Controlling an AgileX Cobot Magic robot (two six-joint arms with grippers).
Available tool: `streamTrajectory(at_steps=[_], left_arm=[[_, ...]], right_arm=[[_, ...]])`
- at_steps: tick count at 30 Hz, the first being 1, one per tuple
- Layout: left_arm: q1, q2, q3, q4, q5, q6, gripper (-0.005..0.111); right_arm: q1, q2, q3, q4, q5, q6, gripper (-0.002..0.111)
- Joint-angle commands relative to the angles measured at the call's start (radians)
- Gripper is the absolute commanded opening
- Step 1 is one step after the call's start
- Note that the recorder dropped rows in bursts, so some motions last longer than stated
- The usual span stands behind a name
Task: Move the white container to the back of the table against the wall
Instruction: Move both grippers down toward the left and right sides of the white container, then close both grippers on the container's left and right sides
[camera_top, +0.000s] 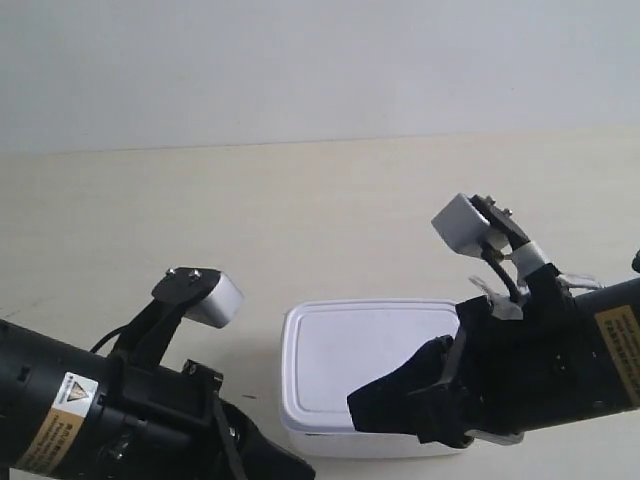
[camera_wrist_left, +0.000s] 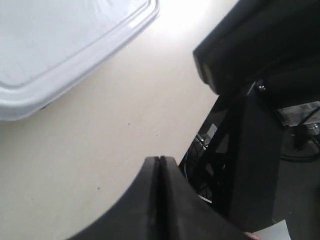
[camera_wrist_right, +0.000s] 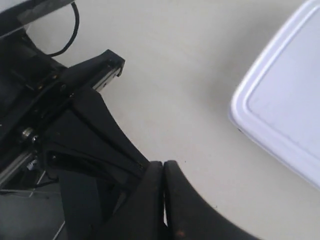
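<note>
With your left gripper (camera_wrist_left: 159, 164) and right gripper (camera_wrist_right: 164, 167) both pinched closed — push the white container (camera_top: 360, 350) squarely toward the wall (camera_top: 300, 60).

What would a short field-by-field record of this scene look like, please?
object: white container, lid on, resting on the table
position: well short of the wall, with bare table between them
left gripper: shut, holding nothing, apart from the white container
right gripper: shut, holding nothing, apart from the white container
task state: move to the wall not yet done
</note>
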Motion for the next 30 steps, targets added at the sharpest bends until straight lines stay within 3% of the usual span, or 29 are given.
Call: streamTrajectory(at_steps=[1, 12, 21, 30], left_arm=[[-0.004, 0.051, -0.007, 0.002, 0.021, -0.014, 0.0], [-0.004, 0.109, -0.007, -0.005, 0.056, -0.001, 0.0], [-0.004, 0.136, -0.034, -0.025, 0.07, 0.003, 0.0], [-0.037, 0.232, -0.07, -0.027, 0.083, 0.005, 0.0]], right_arm=[[0.004, 0.016, 0.019, 0.006, 0.029, 0.063, 0.0], [0.004, 0.016, 0.145, 0.006, 0.298, -0.02, 0.0], [0.004, 0.016, 0.174, 0.006, 0.249, -0.028, 0.0], [0.004, 0.016, 0.183, 0.006, 0.321, -0.028, 0.0]])
